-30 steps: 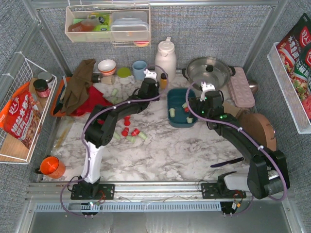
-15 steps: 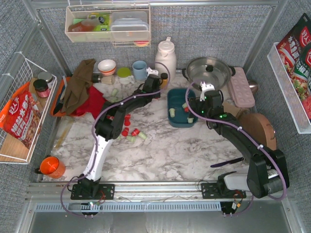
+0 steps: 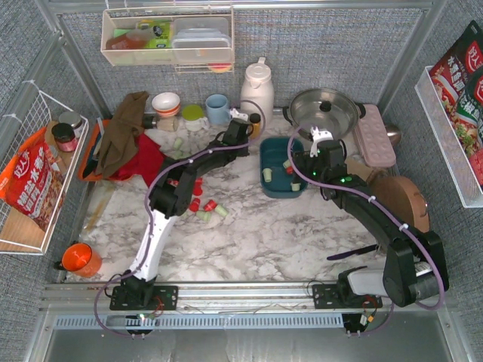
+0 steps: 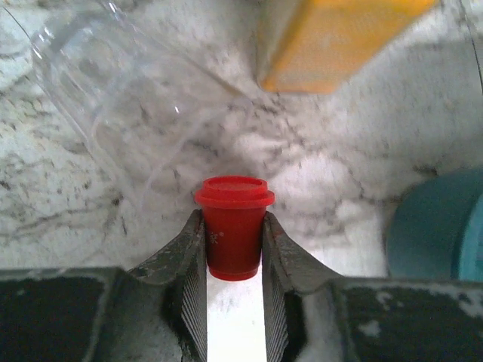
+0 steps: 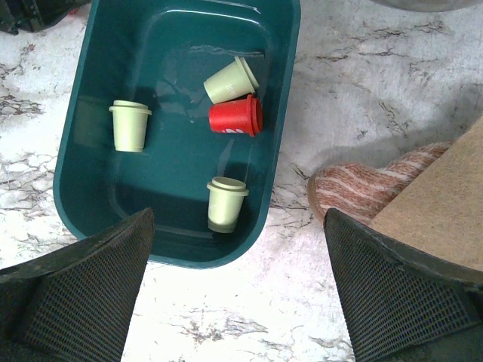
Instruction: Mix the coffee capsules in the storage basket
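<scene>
The dark teal storage basket (image 3: 281, 167) stands mid-table; in the right wrist view (image 5: 90, 113) it holds three mint capsules (image 5: 226, 204) and one red capsule (image 5: 235, 117). My left gripper (image 4: 234, 241) is shut on a red capsule (image 4: 234, 234), held above the marble just left of the basket, near its far left corner (image 3: 240, 130). My right gripper (image 5: 234, 294) is open and empty, hovering over the basket's right edge (image 3: 321, 151). More red capsules (image 3: 198, 197) and mint capsules (image 3: 213, 214) lie loose on the table to the left.
A clear plastic cup (image 4: 128, 105) and an orange bottle (image 4: 339, 38) lie just beyond the held capsule. A white jug (image 3: 256, 90), steel pot (image 3: 324, 109), blue mug (image 3: 216, 107), brown cloth (image 3: 124, 132) and round wooden board (image 3: 404, 200) surround the work area.
My left arm has lowered and closed its gripper on the red capsule beside the basket's far left corner. The right arm has stayed still.
</scene>
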### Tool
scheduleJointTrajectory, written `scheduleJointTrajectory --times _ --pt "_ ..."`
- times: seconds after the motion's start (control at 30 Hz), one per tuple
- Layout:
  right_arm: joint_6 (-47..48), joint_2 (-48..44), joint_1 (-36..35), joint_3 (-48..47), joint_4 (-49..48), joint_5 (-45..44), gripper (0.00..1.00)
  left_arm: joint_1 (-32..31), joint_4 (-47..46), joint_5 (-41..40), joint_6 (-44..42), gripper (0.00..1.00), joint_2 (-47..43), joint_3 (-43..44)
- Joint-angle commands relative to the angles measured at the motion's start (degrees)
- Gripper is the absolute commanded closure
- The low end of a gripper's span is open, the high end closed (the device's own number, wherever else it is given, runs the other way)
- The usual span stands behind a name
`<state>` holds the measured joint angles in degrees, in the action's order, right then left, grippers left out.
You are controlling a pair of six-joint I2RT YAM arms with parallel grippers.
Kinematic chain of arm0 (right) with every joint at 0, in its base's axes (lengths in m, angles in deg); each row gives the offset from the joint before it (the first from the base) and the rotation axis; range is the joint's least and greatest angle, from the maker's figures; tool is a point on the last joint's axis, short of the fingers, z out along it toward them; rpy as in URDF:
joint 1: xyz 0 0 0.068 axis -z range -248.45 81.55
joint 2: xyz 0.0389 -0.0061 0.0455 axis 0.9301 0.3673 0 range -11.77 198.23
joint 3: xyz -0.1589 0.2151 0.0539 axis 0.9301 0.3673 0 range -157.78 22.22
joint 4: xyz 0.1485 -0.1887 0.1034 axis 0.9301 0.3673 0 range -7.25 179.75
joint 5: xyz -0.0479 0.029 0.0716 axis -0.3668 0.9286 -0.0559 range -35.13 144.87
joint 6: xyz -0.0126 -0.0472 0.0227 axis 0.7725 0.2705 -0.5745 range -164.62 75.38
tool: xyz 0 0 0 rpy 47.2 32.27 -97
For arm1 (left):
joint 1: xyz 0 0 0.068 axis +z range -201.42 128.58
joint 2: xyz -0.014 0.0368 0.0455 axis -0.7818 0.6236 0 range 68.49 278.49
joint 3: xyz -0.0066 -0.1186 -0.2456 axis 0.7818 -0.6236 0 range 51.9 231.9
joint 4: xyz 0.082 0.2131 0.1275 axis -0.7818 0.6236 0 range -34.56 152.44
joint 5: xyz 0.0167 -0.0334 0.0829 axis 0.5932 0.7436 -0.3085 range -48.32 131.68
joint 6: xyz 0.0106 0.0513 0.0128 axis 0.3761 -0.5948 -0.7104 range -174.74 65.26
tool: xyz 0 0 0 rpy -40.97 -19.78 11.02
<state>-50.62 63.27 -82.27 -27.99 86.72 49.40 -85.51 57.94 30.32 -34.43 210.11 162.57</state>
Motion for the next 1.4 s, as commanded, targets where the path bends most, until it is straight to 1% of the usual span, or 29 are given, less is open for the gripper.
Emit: scheduleJointTrajectory --times 0.0,0.1,0.23,0.3,0.37,0.43,0.53,0.67,0.73,0.83,0.93,1.03,1.13,1.2,1.3,1.37 --pt "0.28 -0.07 0.02 -0.74 -0.1 0.3 0.01 -0.17 -5.16 6.31 -2.85 0.73 -5.48 -6.08" --pt "0.29 0.08 0.02 -0.85 -0.01 0.23 0.01 -0.93 -18.51 12.83 -6.81 0.73 -14.43 -18.22" --pt "0.29 0.19 0.0 -0.88 -0.01 0.21 0.01 -3.13 -36.6 17.11 -10.56 0.72 -23.6 -31.91" --pt "0.21 0.21 -0.05 -0.91 0.11 0.21 0.01 -4.24 -41.83 18.69 -11.05 0.72 -26.32 -36.08" --pt "0.13 0.03 -0.02 -0.93 0.25 0.15 0.01 -5.17 -43.42 19.91 -10.92 0.71 -27.33 -38.01" --pt "0.03 -0.22 0.0 -0.94 0.33 0.18 0.01 -6.12 -42.27 20.89 -10.83 0.69 -27.36 -37.93" --pt "-0.36 -0.78 -0.03 -0.77 0.42 -0.26 0.01 -7.52 -37.93 20.5 -10.72 0.66 -26.94 -36.76" --pt "-1.3 -1.76 -0.11 -0.33 0.36 -0.41 0.01 -9.31 -36.12 17.49 -9.17 0.53 -27.36 -38.37" --pt "-1.86 -2.15 -0.03 -0.17 0.26 -0.05 0.01 -10.12 -36.09 17.4 -8.59 0.49 -27.36 -39.69" --pt "-2.7 -2.4 -0.06 -0.15 0.33 0.73 0.01 -11.31 -35.29 16.95 -7.99 0.42 -29.94 -41.62" --pt "-3.49 -2.72 -0.06 -0.3 0.96 1.61 0.01 -12.27 -35.15 14.22 -7.15 0.37 -33.23 -45.28" --pt "-4.04 -3.94 -0.27 -0.3 1.73 2.13 0.01 -12.81 -36.22 10.12 -5.28 0.35 -38.45 -50.28" --pt "-3.99 -6.24 -0.98 0.62 1.29 3.52 0.01 -13.09 -33.24 5.74 -0.81 0.35 -44.32 -54.09" --pt "-3.53 -8.2 -1.82 2.06 -0.12 4.71 0.01 -13.26 -28.25 4.03 1.61 0.35 -47.75 -55.63" --pt "-0.99 -11.47 -3.91 4.54 -1.91 8.15 0.01 -13.63 -17.79 2.1 4.82 0.35 -52.12 -57.1" --pt "1.99 -13.51 -6.67 6.27 -3.72 9.43 0.01 -13.93 -14.29 0.2 7.15 0.35 -55.54 -59.65"
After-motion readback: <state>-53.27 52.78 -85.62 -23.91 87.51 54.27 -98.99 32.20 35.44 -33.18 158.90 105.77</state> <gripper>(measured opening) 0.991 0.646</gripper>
